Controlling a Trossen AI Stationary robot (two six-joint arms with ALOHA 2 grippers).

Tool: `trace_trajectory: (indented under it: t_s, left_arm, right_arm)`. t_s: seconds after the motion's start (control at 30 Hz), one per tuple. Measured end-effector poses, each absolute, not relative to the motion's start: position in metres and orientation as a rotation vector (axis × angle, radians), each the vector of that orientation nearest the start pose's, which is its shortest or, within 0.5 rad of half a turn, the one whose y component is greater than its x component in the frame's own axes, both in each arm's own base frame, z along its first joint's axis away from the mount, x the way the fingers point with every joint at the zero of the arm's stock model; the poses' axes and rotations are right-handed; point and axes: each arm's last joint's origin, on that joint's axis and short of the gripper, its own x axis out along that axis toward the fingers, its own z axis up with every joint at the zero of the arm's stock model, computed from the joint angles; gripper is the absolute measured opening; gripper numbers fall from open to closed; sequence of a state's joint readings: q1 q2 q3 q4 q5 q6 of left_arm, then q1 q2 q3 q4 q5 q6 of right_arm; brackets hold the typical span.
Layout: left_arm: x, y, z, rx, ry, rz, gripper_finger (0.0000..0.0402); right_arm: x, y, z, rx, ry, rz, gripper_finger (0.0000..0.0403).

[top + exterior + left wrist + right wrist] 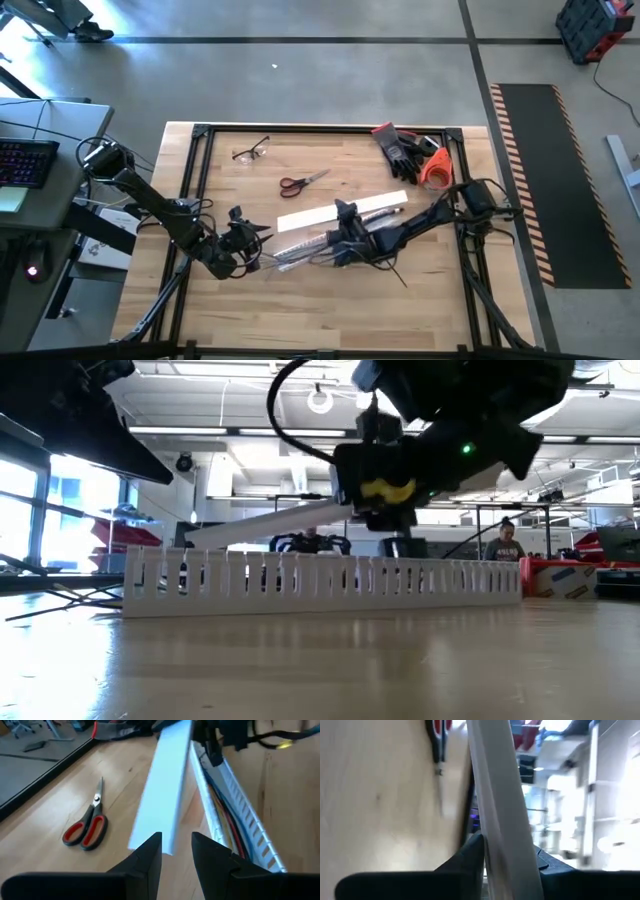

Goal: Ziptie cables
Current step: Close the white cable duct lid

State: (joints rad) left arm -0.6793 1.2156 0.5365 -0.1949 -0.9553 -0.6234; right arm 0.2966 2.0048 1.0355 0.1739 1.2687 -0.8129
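The cables (226, 817), dark blue, red and yellow wires, lie inside the white slotted duct (305, 247) on the table. My right gripper (345, 215) is shut on the flat white cover strip (330, 213) just beyond the duct. My left gripper (176, 847) is open, its fingertips just short of the strip's near end (150, 837), touching nothing. A thin black line (395, 272) on the table near the right arm may be the ziptie. My right gripper pinches the white cover strip near its middle (502, 835) between its two fingers (470, 852). The fingers come about level from the table's right side and lie across the strip. The strip is raised and tilted (265, 520), its left end lower, just above the duct.
Red-handled scissors (303, 182) lie beyond the strip, and glasses (250, 152) lie at the far left. Black gloves (402, 148) and an orange object (437, 170) sit at the far right corner. A black frame (195, 180) borders the tabletop.
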Motion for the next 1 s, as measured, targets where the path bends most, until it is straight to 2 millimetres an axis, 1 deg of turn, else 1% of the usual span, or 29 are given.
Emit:
trace_trajectory:
  t_s: [0.1,0.2,0.3,0.47,0.57,0.67,0.73,0.87,1.0]
  left_arm:
    - [0.179,-0.115,0.181,0.058,0.463,0.427,0.0091]
    - [0.180,-0.115,0.182,0.075,0.454,0.434,0.0091]
    - [0.179,-0.114,0.182,0.078,0.445,0.444,0.0091]
    - [0.180,-0.113,0.183,0.076,0.440,0.452,0.0091]
    - [0.180,-0.114,0.183,0.072,0.435,0.452,0.0091]
    - [0.180,-0.114,0.183,0.070,0.435,0.452,0.0091]
    - [0.180,-0.114,0.183,0.058,0.434,0.454,0.0091]
    - [0.181,-0.114,0.183,0.039,0.434,0.451,0.0091]
    - [0.182,-0.117,0.185,0.018,0.423,0.422,0.0091]
  right_arm:
    - [0.360,0.100,0.126,-1.432,0.978,-0.663,0.0051]
    - [0.355,0.119,0.140,-1.470,0.943,-0.684,0.0051]
    - [0.344,0.138,0.158,-1.475,0.893,-0.723,0.0051]
    - [0.324,0.175,0.185,-1.417,0.755,-0.707,0.0058]
    - [0.313,0.199,0.191,-1.339,0.657,-0.686,0.0061]
    - [0.302,0.220,0.189,-1.215,0.552,-0.635,0.0051]
    - [0.295,0.229,0.182,-1.199,0.528,-0.587,0.0051]
    - [0.290,0.239,0.167,-1.165,0.505,-0.562,0.0051]
    - [0.289,0.243,0.144,-1.158,0.529,-0.461,0.0056]
